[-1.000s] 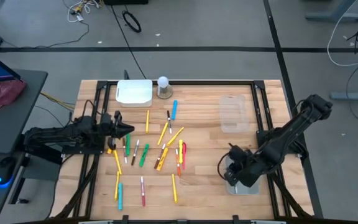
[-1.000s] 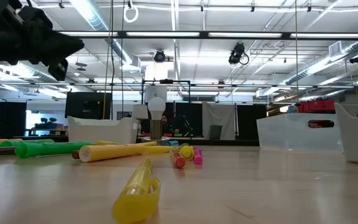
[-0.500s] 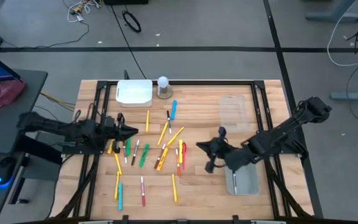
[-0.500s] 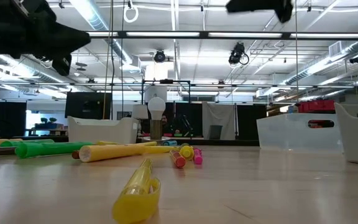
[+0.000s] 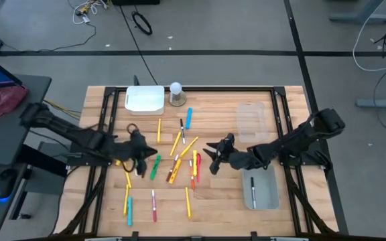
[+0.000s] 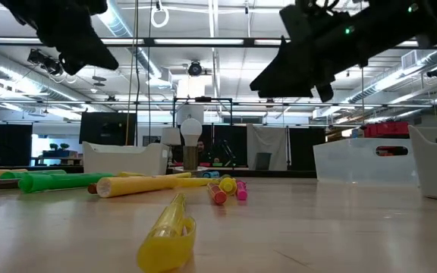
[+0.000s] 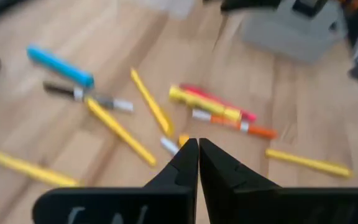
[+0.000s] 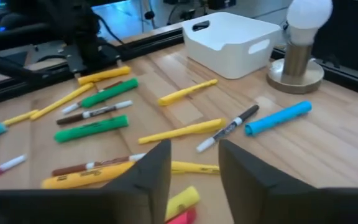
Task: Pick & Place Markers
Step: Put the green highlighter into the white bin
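Observation:
Many markers in yellow, green, blue, red and white (image 5: 154,167) lie scattered flat on the wooden table's middle; they also show in the wrist views (image 7: 207,107) (image 8: 92,128). One marker (image 5: 253,189) lies inside a grey tray (image 5: 268,197) at the near right. My left gripper (image 5: 149,154) (image 7: 197,149) hangs shut above the left part of the scatter, holding nothing. My right gripper (image 5: 209,158) (image 8: 194,165) hovers open above the scatter's right part, pointing toward the table's left, with nothing between its fingers.
A white bin (image 5: 145,99) and a ball-topped round object on a base (image 5: 175,92) stand at the far edge. A clear container (image 5: 252,122) stands at the far right. Black rails (image 5: 106,114) run along the table's sides.
My right gripper has swung off the grey tray and gone toward the table's left to the markers, turning from pointing down to nearly level; a marker now shows in the tray. My left gripper has moved right over the markers, tipping downward.

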You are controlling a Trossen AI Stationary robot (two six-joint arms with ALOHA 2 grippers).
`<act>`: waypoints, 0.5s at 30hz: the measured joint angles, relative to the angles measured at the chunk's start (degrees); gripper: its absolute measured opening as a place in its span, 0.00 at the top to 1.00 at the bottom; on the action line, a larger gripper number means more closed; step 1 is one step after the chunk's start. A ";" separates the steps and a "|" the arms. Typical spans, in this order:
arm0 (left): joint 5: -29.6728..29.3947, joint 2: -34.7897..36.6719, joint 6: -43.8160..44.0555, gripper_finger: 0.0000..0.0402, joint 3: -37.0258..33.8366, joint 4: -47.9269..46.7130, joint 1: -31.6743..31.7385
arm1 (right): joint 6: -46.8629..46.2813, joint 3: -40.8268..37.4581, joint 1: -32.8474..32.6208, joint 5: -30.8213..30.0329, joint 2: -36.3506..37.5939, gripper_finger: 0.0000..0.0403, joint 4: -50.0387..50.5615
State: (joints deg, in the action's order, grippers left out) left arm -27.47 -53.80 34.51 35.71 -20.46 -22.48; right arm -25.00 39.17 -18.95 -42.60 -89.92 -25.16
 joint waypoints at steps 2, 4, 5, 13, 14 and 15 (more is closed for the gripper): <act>1.70 -3.81 3.93 0.96 1.99 -2.71 -0.03 | -0.01 -0.28 0.31 -0.05 -0.44 0.60 -0.68; 3.37 -7.29 8.62 0.94 3.03 -4.52 0.01 | 0.01 -0.44 0.40 0.02 -0.79 0.57 -0.66; 4.27 -8.88 11.24 0.93 3.17 -5.06 0.05 | 0.01 -0.45 0.40 0.03 -0.98 0.55 -0.73; 11.85 -20.44 29.33 0.66 3.15 -8.15 0.00 | 0.03 -0.45 0.40 0.18 -1.69 0.53 -0.81; 12.81 -21.81 30.83 0.62 3.15 -7.87 -0.01 | 0.19 -0.45 0.38 0.19 -1.69 0.53 -0.97; 13.78 -23.20 32.06 0.60 3.15 -7.47 -0.02 | 0.25 -0.45 0.38 0.19 -1.69 0.53 -1.33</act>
State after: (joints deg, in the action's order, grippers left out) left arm -13.69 -77.00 66.57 38.85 -27.93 -22.50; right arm -24.75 38.72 -18.57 -42.41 -91.61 -26.48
